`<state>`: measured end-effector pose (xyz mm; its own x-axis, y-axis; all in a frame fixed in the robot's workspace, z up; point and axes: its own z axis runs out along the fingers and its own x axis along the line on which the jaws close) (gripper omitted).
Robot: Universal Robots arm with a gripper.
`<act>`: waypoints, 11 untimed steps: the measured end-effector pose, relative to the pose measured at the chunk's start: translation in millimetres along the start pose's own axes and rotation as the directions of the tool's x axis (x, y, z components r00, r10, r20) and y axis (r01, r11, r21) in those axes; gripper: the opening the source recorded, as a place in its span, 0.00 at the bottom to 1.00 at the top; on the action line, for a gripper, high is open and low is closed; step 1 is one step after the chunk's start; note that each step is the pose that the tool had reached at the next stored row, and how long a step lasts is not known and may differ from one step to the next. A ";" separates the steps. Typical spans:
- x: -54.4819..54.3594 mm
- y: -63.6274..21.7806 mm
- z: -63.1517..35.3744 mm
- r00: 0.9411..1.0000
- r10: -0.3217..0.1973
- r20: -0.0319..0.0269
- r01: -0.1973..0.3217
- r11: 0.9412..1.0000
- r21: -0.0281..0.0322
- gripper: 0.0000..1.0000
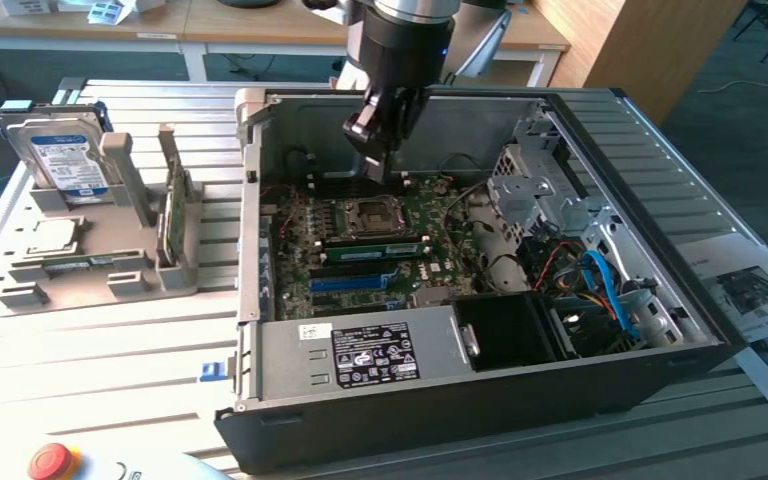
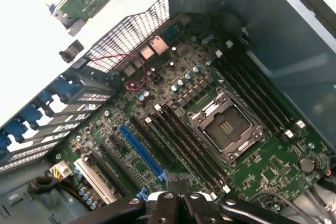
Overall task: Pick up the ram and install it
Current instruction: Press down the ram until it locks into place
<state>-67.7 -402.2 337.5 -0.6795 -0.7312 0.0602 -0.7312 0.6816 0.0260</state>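
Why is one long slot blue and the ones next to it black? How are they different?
The blue slot is bright blue and stands alone; the black slots are dark and sit several side by side. The black slots have small white clips at their ends; the blue slot shows none. The blue slot also looks shorter. Both are long, thin strips lying on the green motherboard, pointing the same way.

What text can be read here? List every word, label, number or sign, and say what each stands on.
No text reads clearly enough to quote.
Power supply label: white print and certification marks, too small to read.
Small white sticker on the power supply: unreadable.
Hard drive label: blue and white, print blurred.
Printed sheets beside the computer case: pictures and lines, illegible.
Motherboard: markings too fine.
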 end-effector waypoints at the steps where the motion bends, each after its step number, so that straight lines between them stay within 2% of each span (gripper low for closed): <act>1: 0.0 0.0 0.0 1.000 0.013 0.000 -0.013 1.000 -0.001 0.10; 6: 0.0 0.0 0.0 0.997 0.081 0.002 -0.081 0.997 -0.005 0.10; 11: 0.0 0.0 0.0 0.989 0.149 0.003 -0.149 0.989 -0.009 0.10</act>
<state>-67.7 -402.2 337.5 -0.7811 -0.6215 0.0601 -0.6212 0.7832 0.0260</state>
